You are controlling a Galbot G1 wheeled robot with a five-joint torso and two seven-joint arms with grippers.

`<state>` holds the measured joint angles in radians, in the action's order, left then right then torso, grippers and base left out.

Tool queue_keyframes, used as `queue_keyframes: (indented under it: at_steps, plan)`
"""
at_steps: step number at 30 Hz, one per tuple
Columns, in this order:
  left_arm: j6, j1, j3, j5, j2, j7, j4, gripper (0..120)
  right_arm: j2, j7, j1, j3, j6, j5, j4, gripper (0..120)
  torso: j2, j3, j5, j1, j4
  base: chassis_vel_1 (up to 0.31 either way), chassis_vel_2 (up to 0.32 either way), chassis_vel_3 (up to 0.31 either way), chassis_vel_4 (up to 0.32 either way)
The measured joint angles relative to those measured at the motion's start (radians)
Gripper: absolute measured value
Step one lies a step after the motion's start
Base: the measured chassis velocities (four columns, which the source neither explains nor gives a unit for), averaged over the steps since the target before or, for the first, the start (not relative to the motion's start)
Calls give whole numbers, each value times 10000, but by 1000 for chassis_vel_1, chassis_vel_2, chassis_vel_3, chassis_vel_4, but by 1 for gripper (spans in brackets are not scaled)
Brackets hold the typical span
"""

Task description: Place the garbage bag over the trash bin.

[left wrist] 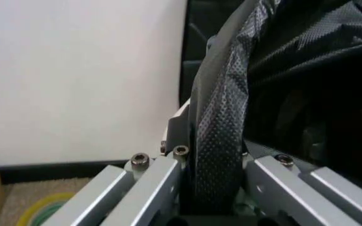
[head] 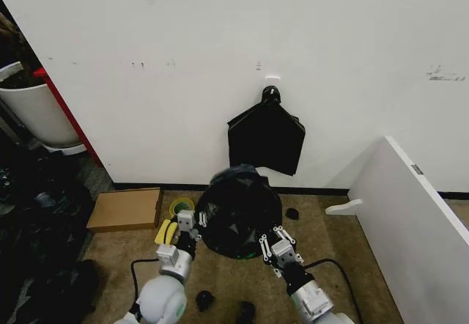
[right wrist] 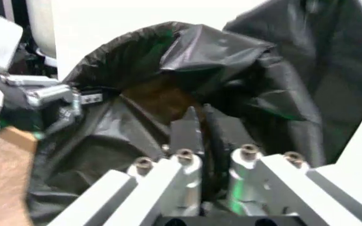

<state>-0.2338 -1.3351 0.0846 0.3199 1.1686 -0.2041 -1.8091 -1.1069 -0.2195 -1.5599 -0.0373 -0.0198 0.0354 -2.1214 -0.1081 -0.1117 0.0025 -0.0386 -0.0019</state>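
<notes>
The garbage bag (head: 240, 210) is draped over the trash bin, which stands on the carpeted floor close to the white wall (head: 183, 60); the bin itself is almost wholly covered. The bag's glossy black plastic lies crumpled around the rim and sags into the opening.

The left gripper (head: 192, 221) is at the bag's left edge. In the left wrist view its fingers (left wrist: 184, 129) are pressed on a fold of the bag (left wrist: 222, 141) that runs up between them. The right gripper (head: 272, 241) is at the bag's front right edge, and in the right wrist view its fingers (right wrist: 186, 134) pinch a pleat of the plastic (right wrist: 162, 84) at the rim.

On the wall above the bin hangs a flat black bundle (head: 265, 139) with a knotted top. A cardboard box (head: 126, 208) lies on the floor by the wall to the left, with a roll of yellow-green tape (head: 180, 207) between it and the bin. Small black scraps (head: 292, 213) lie on the floor near the bin. A white panel (head: 410, 214) stands at the right.
</notes>
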Motion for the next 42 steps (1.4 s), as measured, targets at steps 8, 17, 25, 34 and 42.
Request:
queue_keyframes:
  at_steps: [8,17,25,34,42]
  plan:
    - [-744,140,-444,-874,230,402,493,0,83,-1184,823,982,2317,-2491,-180,0,0,0,0,0,-1,0,0,0,0]
    - [-1357,166,-477,-1266,151,1032,736,0,-484,-2562,2352,1183,3277,-3000,1105,0,0,-1,1,-1,0,0,0,0,0]
    - [-1250,-66,-434,-1065,64,1074,545,0,-1413,-2617,3353,1162,1742,-1126,3252,0,0,-1,0,-1,0,0,0,0,0]
    - [-1204,-391,-400,-1022,-15,1170,97,0,-2017,-2837,4084,1109,1933,-777,4285,0,0,-1,0,-1,0,0,0,0,0]
    - [-1278,-540,-290,-1202,-23,1313,4,0,-2106,-2906,4205,819,1928,-708,4600,0,0,-1,1,0,1,0,0,0,0]
